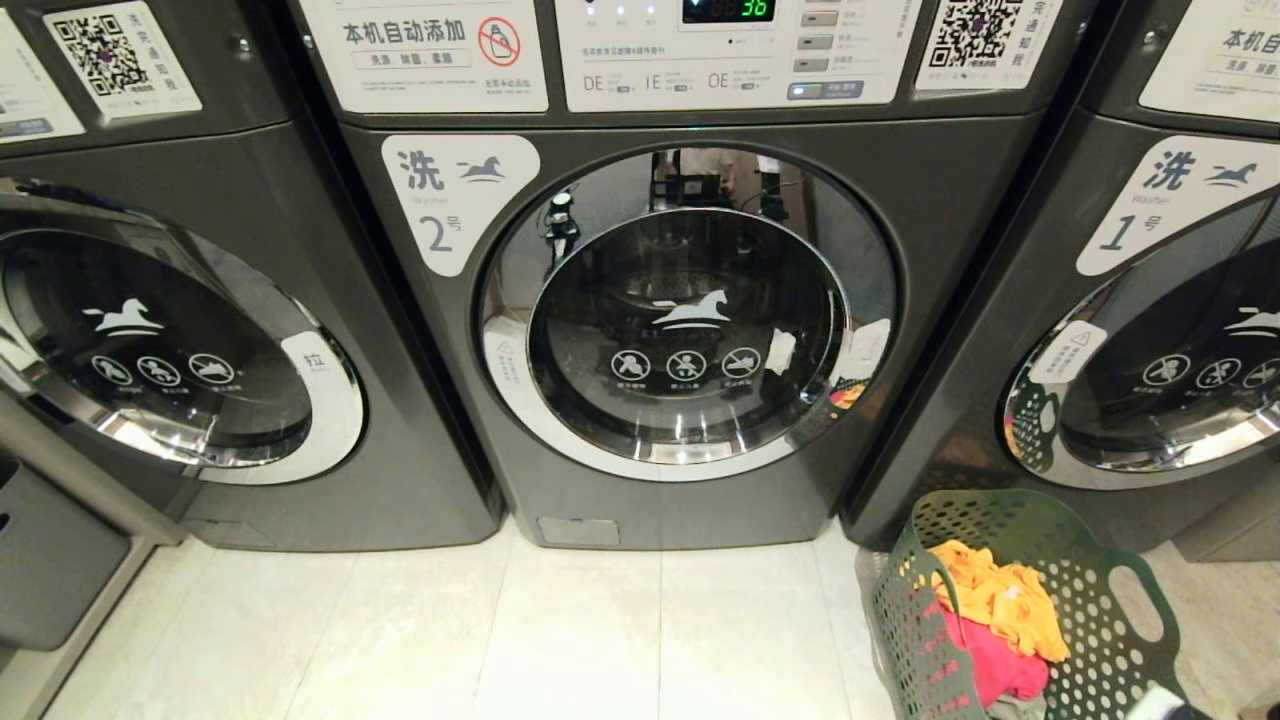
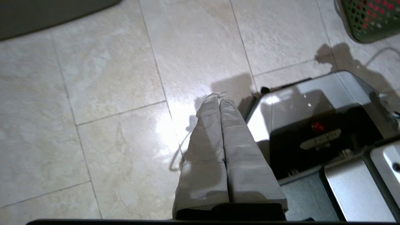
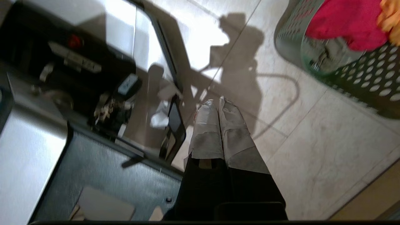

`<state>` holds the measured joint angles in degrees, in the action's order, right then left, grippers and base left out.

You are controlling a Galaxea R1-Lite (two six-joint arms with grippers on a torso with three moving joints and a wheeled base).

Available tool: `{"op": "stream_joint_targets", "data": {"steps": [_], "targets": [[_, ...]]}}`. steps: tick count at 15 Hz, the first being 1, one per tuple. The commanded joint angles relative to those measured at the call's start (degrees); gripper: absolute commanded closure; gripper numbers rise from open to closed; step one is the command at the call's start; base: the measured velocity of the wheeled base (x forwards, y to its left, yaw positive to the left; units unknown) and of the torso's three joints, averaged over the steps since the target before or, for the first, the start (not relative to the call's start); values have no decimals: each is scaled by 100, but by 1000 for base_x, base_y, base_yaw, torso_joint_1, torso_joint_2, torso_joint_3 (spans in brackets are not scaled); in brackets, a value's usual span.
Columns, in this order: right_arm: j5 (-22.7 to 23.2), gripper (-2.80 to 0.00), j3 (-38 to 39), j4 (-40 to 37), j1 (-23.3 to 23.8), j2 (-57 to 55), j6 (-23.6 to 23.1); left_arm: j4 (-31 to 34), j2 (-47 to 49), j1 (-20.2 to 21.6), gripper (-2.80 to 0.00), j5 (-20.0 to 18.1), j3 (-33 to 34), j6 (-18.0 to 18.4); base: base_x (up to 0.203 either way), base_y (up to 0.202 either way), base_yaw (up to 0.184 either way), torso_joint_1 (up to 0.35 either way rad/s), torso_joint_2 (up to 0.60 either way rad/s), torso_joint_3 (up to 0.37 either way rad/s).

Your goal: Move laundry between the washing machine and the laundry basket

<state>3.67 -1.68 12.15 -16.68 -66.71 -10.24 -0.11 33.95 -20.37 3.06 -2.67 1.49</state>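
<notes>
On the tiled floor right of the shut dark grey front-loading washing machine (image 1: 690, 330) stood the perforated green plastic laundry basket (image 1: 1120, 600), nearer the right gripper (image 3: 217, 101); both it and the left gripper (image 2: 218, 100) hung closed, empty.

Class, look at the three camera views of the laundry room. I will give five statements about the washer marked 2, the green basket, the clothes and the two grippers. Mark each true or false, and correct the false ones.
1. The door of the washing machine is shut. True.
2. The laundry basket is empty. False: an orange-yellow garment and a pink-red garment lie in it.
3. The left gripper holds a garment. False: its fingers are shut on nothing, above bare floor.
4. The right gripper is shut and empty. True.
5. The basket stands left of the machine. False: to its right.
</notes>
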Motion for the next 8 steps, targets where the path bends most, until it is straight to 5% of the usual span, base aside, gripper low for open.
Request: {"op": "stream_joint_targets", "data": {"steps": [1,4,8], "targets": [[-19,0,161,-962,-31,717,-33,37,103,7,0,-210,253,-81,0,0,0,0,0,0],[-96,0,57,-1531,-69,856,198,37,295,124,0,-210,258,-129,0,0,0,0,0,0],[-402,0,56,-1523,260,1332,965,32,301,1583,0,-201,261,-140,0,0,0,0,0,0]]}}
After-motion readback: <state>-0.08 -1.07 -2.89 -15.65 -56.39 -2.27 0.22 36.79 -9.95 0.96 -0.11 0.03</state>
